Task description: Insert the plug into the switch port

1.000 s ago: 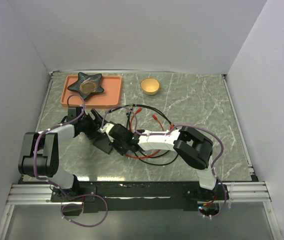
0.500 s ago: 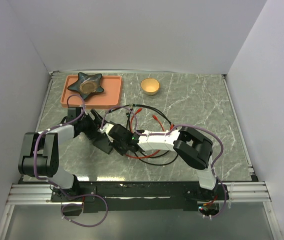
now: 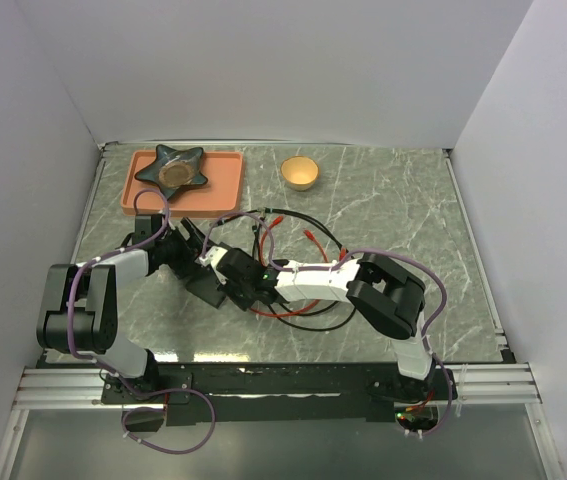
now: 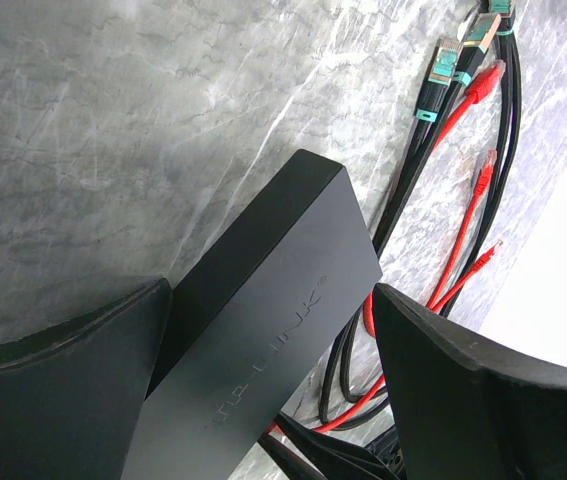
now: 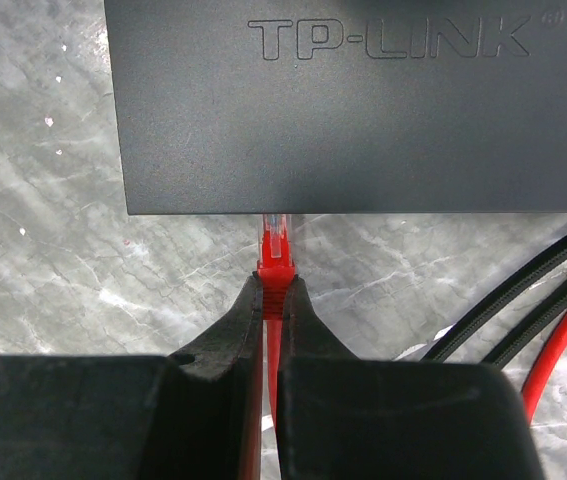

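The switch [image 5: 363,120] is a flat black TP-LINK box lying on the marble table; it also shows in the top view [image 3: 208,287] and the left wrist view [image 4: 293,230]. Its ports are hidden on its edge. My right gripper [image 5: 274,285] is shut on the red plug [image 5: 275,245], just behind its clear tip. The tip meets the box's near edge. My left gripper [image 4: 273,288] straddles the box's far end, with both fingers against it. In the top view the left gripper [image 3: 191,250] and the right gripper [image 3: 238,285] meet at the box.
Loose red and black cables [image 3: 298,240] lie right of the box, also in the left wrist view [image 4: 463,150]. A salmon-pink tray [image 3: 225,185] with a dark star-shaped dish [image 3: 171,168] sits at the back left, and a yellow bowl [image 3: 300,172] behind centre. White walls enclose the table.
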